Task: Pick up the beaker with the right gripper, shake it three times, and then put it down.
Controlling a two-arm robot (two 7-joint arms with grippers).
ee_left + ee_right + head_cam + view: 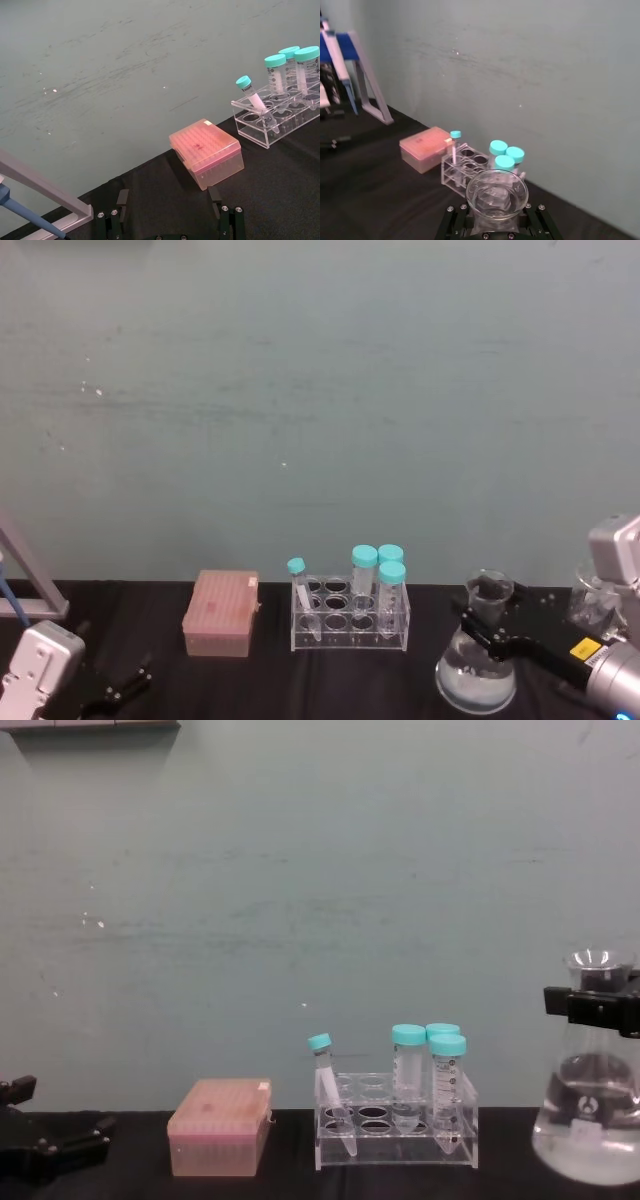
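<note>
The beaker (476,680), right of the tube rack (350,618): fragile glass, liquid-weighted, probably slippery?
— Hence the right gripper (488,623) clasps its neck under the flared rim. The left gripper (128,682) idles, spread open.

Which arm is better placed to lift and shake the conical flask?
Right. The right gripper grips the conical flask at its neck; the left gripper sits open far to the left, beyond the pink tip box.
</note>
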